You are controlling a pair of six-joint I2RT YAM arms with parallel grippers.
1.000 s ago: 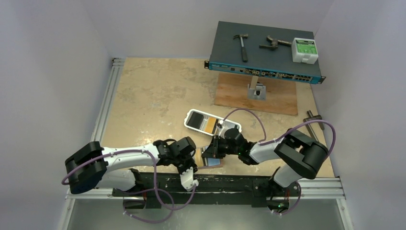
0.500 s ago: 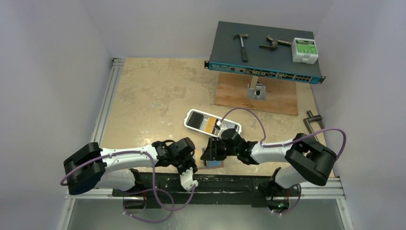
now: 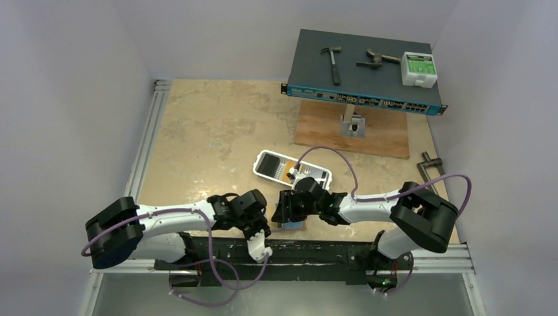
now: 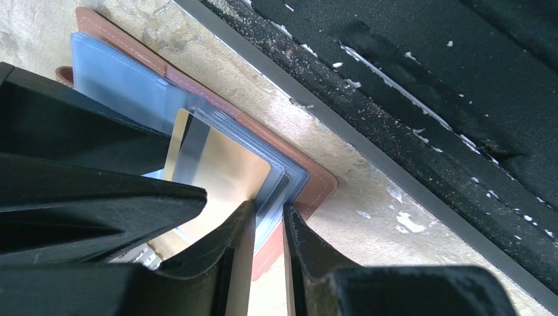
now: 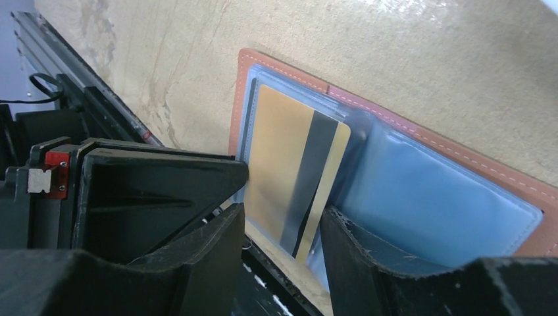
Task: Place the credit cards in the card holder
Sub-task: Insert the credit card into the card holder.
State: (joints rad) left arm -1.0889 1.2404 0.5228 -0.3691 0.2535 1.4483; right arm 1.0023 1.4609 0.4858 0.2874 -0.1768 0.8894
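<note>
The reddish-brown card holder (image 5: 395,125) lies open by the table's near edge, its blue-grey plastic sleeves (image 4: 118,79) showing. It sits between my two grippers in the top view (image 3: 295,225). A gold credit card (image 5: 296,178) with a dark stripe sits partly inside one sleeve. My right gripper (image 5: 283,217) stands open, with the card's free end showing between its fingers. My left gripper (image 4: 268,210) is shut on the sleeve edges at the holder's corner. More credit cards, one black (image 3: 268,166) and one orange (image 3: 284,170), lie in the white tray (image 3: 322,176).
A black rail (image 4: 408,112) runs along the table's near edge just beside the holder. At the back stand a dark switch box (image 3: 362,72) with a hammer on it and a wooden board (image 3: 381,131). A metal clamp (image 3: 431,163) lies at the right.
My right gripper has opened and let go of the gold card, which stays in the sleeve. The right arm has shifted a little left. The left gripper keeps its grip.
</note>
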